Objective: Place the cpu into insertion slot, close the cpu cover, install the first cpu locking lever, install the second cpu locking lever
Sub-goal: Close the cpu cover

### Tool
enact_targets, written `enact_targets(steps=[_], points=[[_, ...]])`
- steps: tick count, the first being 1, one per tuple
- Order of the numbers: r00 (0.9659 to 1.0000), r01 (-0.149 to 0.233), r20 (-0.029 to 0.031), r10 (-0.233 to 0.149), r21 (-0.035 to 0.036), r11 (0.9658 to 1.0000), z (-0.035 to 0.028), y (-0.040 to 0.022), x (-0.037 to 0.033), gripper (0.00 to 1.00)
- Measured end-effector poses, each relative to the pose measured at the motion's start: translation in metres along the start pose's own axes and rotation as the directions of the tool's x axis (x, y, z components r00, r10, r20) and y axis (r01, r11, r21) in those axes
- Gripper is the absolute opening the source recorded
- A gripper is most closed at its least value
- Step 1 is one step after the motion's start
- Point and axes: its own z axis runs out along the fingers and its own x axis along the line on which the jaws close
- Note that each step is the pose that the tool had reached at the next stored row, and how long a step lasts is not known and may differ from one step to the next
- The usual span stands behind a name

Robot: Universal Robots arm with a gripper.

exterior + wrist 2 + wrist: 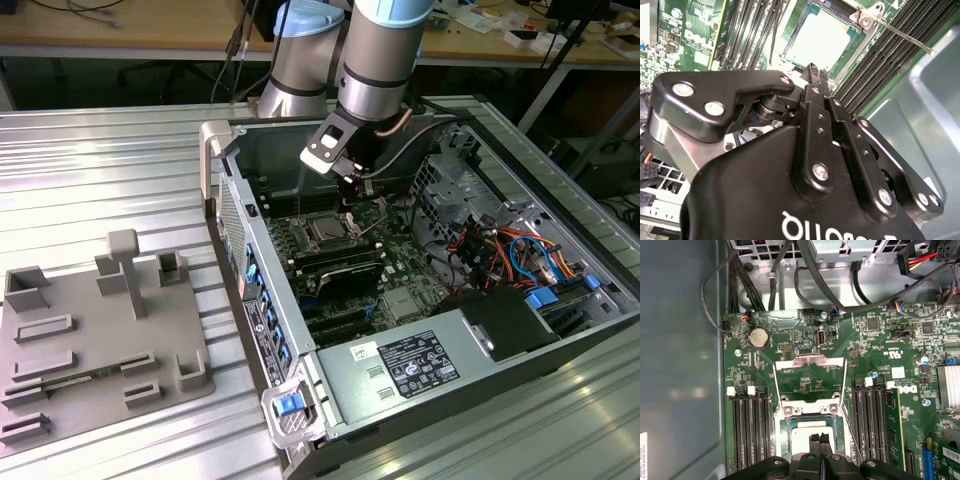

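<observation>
Silver-grey flat square cpu (800, 435) lies in the square dark insertion slot (779, 435) with its silver metal frame, on the green motherboard (880, 340). The thin silver cpu cover (810, 361) is swung open behind the slot. The black gripper (819, 437) hangs right over the chip, fingers pressed narrowly together, gripping nothing.

Open computer case (268, 330), grey tray (95, 325), memory slots (747, 432)
</observation>
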Motion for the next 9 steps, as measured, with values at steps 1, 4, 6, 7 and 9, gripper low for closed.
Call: enact_targets(steps=[1,4,6,7,9], points=[[1.0,0.0,-0.0001,0.0,-0.0001,1.0,0.0,0.0,0.0,0.11],[1.0,0.0,0.0,0.0,0.0,1.0,-0.0001,0.0,0.0,0.11],[1.0,0.0,-0.0001,0.0,0.0,1.0,-0.0001,0.0,0.0,0.11],[1.0,0.0,-0.0001,0.0,0.0,1.0,-0.0001,0.0,0.0,0.11],[1.0,0.0,0.0,0.0,0.0,1.0,-0.0001,0.0,0.0,0.11]])
